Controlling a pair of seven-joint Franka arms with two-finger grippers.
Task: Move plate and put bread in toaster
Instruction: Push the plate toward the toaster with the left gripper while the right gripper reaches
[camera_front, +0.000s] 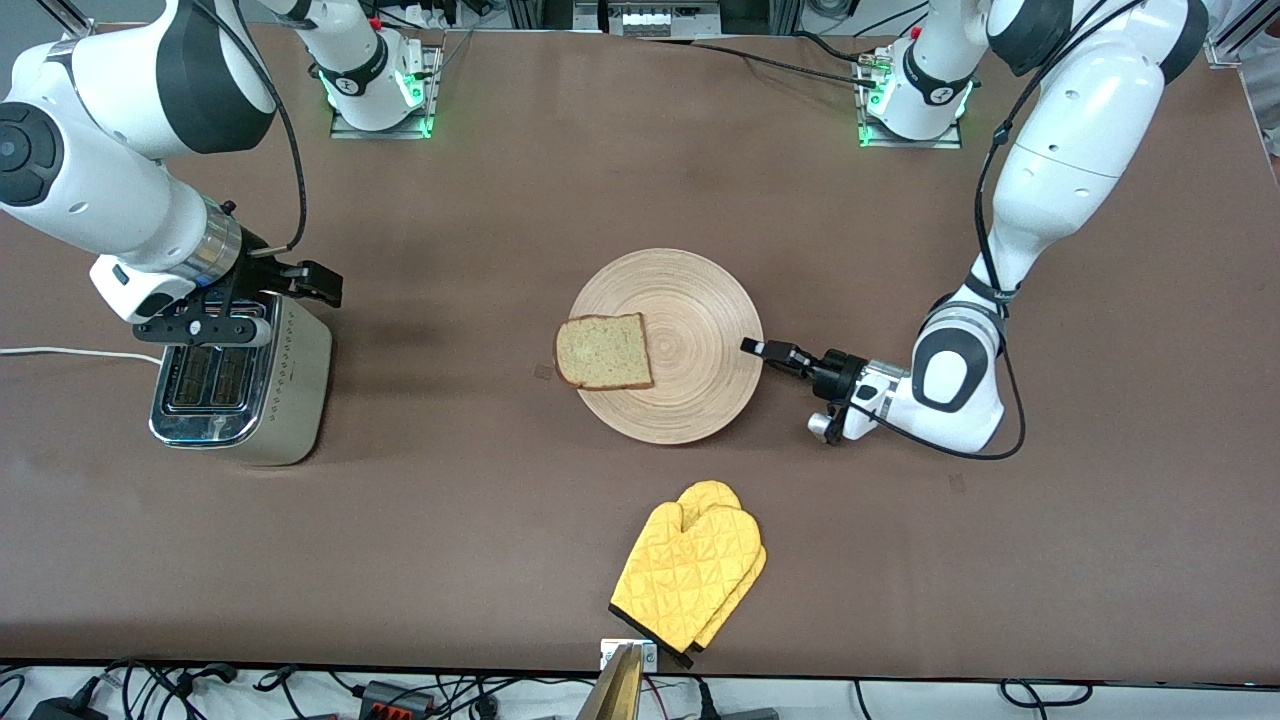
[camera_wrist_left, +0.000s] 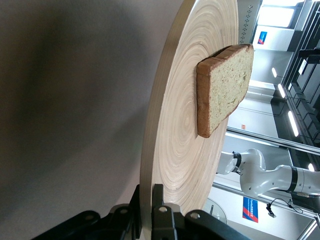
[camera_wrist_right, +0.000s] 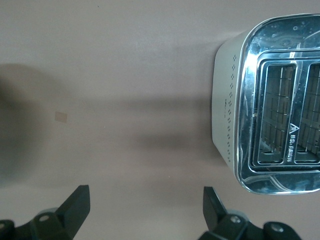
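Front view: the round light-tan wooden plate (camera_front: 668, 345) lies mid-tabletop, the brown-crusted bread slice (camera_front: 604, 351) on its edge toward the right arm's end. Left wrist view: the left pincer (camera_wrist_left: 148, 214) clamps the stiff rim; the light slice could slide. Right wrist view: the right pincer (camera_wrist_right: 145, 200) gapes above the chrome two-slot toaster (camera_wrist_right: 270, 132)

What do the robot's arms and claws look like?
Both arms are glossy white with rounded shells and dark grey joint caps. Thin black cables loop along them. The left claw and right claw are black with two fingers. Green lights glow at both bases.
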